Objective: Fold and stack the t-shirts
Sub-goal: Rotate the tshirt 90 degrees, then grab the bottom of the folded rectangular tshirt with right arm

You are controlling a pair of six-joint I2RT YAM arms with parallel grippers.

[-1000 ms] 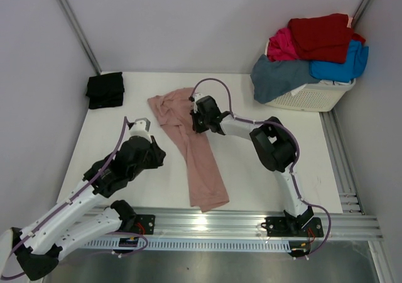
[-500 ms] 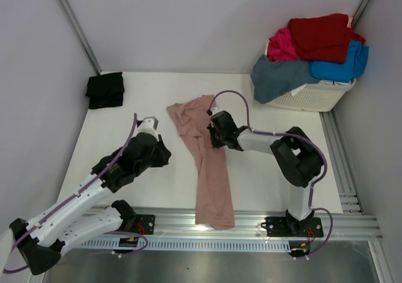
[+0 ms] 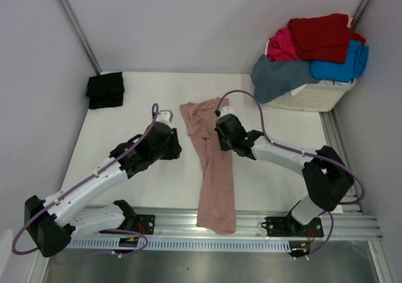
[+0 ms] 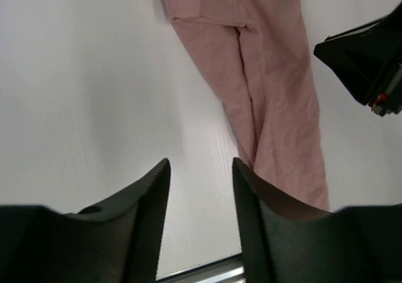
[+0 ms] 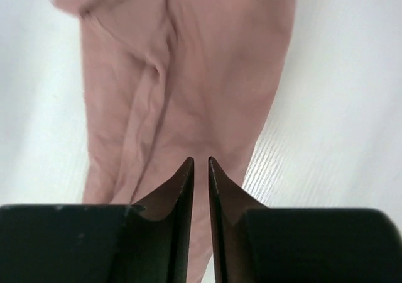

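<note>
Right now my left fingers [image 4: 200,166] stand moderately apart with nothing between them, hanging over bare white surface [image 3: 138,100] just left of the dusty-pink cotton t-shirt [image 3: 217,170]. My right fingers [image 5: 201,165] are parted by only a thin slit. They hold nothing and slant down toward the pink cloth, whose creases run away below them; from the top view I cannot tell whether the tips touch it.

The pink t-shirt lies drawn out into a long narrow band down the middle of the surface. Its far end is bunched and wider beside my right wrist, and its near end reaches the metal rail at the front edge.

A folded black t-shirt [image 3: 105,89] sits well apart at the far left corner. At the far right corner a white slatted plastic basket [image 3: 320,97] holds a heap of tees. A red one [image 3: 323,36] is on top, a magenta one [image 3: 281,44] is beside it, a bright-blue one [image 3: 342,66] is beneath, and a slate-blue one [image 3: 279,78] spills over the rim.
</note>
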